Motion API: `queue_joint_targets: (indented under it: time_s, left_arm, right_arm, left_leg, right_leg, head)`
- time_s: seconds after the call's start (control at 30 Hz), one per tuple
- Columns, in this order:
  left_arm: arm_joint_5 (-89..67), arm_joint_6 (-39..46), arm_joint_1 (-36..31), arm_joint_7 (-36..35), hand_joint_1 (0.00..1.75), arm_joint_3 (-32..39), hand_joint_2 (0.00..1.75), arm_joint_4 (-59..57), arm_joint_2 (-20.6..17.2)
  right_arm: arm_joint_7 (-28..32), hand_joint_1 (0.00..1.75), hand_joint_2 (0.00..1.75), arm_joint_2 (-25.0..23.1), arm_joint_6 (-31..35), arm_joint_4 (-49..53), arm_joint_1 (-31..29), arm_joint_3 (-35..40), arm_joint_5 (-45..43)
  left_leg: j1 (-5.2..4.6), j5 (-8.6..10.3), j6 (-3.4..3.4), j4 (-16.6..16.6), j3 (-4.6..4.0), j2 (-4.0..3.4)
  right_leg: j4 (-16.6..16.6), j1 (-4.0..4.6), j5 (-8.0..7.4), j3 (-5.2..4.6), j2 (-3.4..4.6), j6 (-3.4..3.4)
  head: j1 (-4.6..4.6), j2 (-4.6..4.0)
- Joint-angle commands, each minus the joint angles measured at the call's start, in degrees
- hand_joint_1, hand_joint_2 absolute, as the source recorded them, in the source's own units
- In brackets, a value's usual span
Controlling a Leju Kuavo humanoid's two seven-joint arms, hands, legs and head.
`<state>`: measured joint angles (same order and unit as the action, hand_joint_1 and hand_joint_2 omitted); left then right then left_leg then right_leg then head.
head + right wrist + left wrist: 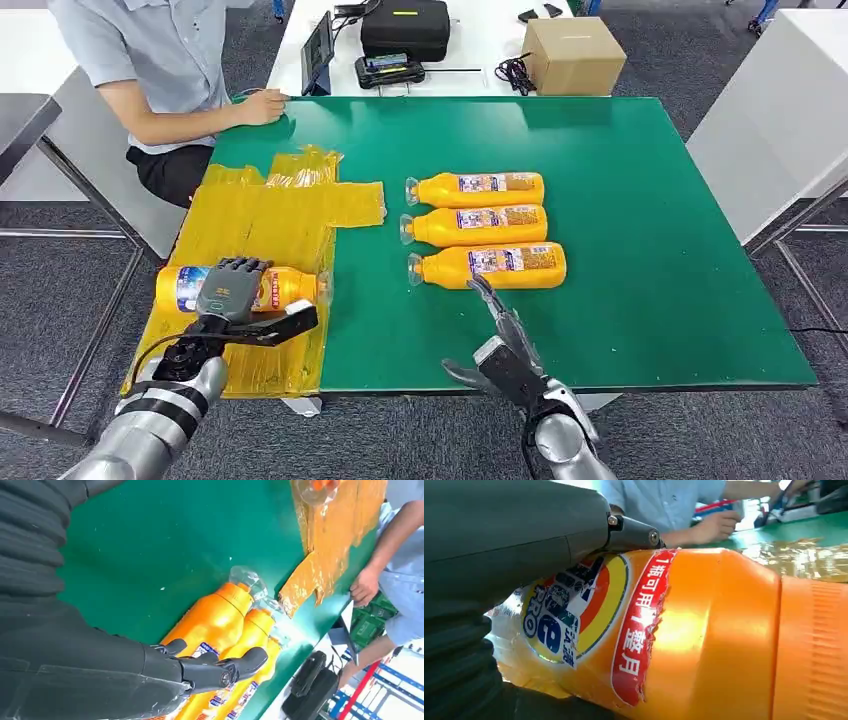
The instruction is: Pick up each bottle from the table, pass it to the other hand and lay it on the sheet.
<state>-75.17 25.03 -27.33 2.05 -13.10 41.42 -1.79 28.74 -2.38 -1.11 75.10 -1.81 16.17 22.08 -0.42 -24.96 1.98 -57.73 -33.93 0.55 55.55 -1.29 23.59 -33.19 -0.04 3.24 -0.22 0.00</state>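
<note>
An orange bottle (pixel 291 287) with a clear cap lies on the yellow sheet (pixel 270 215) at the table's left front. My left hand (pixel 232 290) grips it from above, fingers draped over the label and thumb spread under it. Up close, the held bottle (pixel 704 640) shows with a finger (pixel 574 535) across its label. Three more orange bottles lie side by side mid-table, caps pointing left: far (pixel 478 189), middle (pixel 478 225), near (pixel 490 266). My right hand (pixel 502 345) is open at the front edge, fingertips just short of the near bottle (pixel 215 620); its fingers (pixel 220 670) hold nothing.
A person sits at the far left corner, one hand (pixel 262 105) resting on the green table (pixel 650 250). Behind it, a white table carries a cardboard box (pixel 573 55), a black case (pixel 405 28) and a tablet (pixel 318 52). The sheet (pixel 330 535) hangs over the front left edge.
</note>
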Motion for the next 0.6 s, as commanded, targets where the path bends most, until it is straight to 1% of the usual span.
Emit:
queue_joint_targets:
  time_s: [0.03,0.07,0.1,0.13,0.17,0.2,0.23,0.4,0.6]
  left_arm:
    - [7.2,-4.8,-1.3,4.9,1.75,2.9,1.75,-5.4,1.7]
    - [7.4,-5.0,-1.2,5.0,1.73,2.8,1.75,-5.4,2.1]
    - [8.2,-4.9,-1.0,5.7,1.54,2.3,1.75,-5.0,2.2]
    - [9.5,-4.7,-0.7,6.9,1.43,1.4,1.75,-4.5,2.0]
    - [10.8,-5.1,-0.6,7.6,0.7,1.3,1.75,-4.4,1.9]
    - [11.6,-5.2,-0.5,7.6,0.0,1.4,1.75,-4.4,2.0]
    - [11.7,-5.0,-0.5,7.4,0.0,1.2,1.75,-4.3,2.0]
    - [12.2,-10.0,-2.3,4.5,0.0,-0.2,1.75,-7.2,1.5]
    - [13.2,-10.9,-2.2,5.6,0.0,-0.9,1.75,-8.7,0.7]
  right_arm:
    - [0.0,0.0,1.75,0.1,-0.2,0.0,-0.3,-1.1,-0.1]
    - [0.0,0.0,1.75,0.0,-0.3,-0.1,-0.3,-1.0,-0.2]
    - [0.1,0.0,1.75,-0.1,-0.3,-0.4,-0.4,-1.0,-0.2]
    - [0.2,0.0,1.75,-0.1,-0.6,-0.9,-0.7,-0.7,-0.3]
    - [0.3,0.0,1.75,-0.1,-0.7,-1.3,-0.8,-0.5,-0.3]
    - [0.3,0.0,1.75,-0.1,-0.7,-1.4,-0.8,-0.4,-0.3]
    - [0.3,0.0,1.75,-0.1,-0.7,-1.6,-0.9,-0.4,-0.3]
    - [0.3,0.0,1.75,-0.3,-0.8,-2.6,-1.5,-1.2,-0.7]
    - [0.7,0.0,1.75,-0.3,-1.5,-4.2,-1.9,-2.3,-1.5]
  left_leg:
    - [0.1,-0.07,-0.12,0.0,0.18,-0.06]
    - [0.1,-0.07,-0.11,0.0,0.17,-0.07]
    - [0.04,-0.03,-0.07,0.0,0.13,-0.04]
    - [0.1,-0.07,-0.12,0.0,0.19,-0.05]
    - [0.08,-0.06,-0.1,0.0,0.19,-0.02]
    - [0.04,-0.03,-0.08,0.0,0.18,-0.01]
    - [0.09,-0.07,-0.12,0.0,0.25,0.0]
    - [0.07,-0.05,-0.12,0.0,0.25,-0.05]
    - [0.07,-0.05,-0.12,0.1,0.37,-0.12]
  right_leg:
    - [0.0,0.1,0.04,0.2,0.02,-0.15]
    - [-0.1,0.1,0.03,0.19,0.03,-0.14]
    - [0.0,0.04,0.02,0.13,0.0,-0.09]
    - [-0.1,0.11,0.04,0.22,0.0,-0.15]
    - [0.0,0.08,0.04,0.2,-0.02,-0.14]
    - [0.0,0.05,0.03,0.18,-0.02,-0.11]
    - [-0.1,0.1,0.05,0.28,-0.04,-0.17]
    - [-0.1,0.08,0.03,0.26,0.02,-0.15]
    - [-0.1,0.08,0.0,0.36,0.09,-0.16]
  head:
    - [0.0,0.0]
    - [0.0,0.0]
    - [0.0,0.0]
    - [0.0,0.0]
    - [0.0,0.0]
    - [0.0,0.0]
    - [0.0,0.0]
    - [0.0,0.0]
    - [-0.02,0.0]
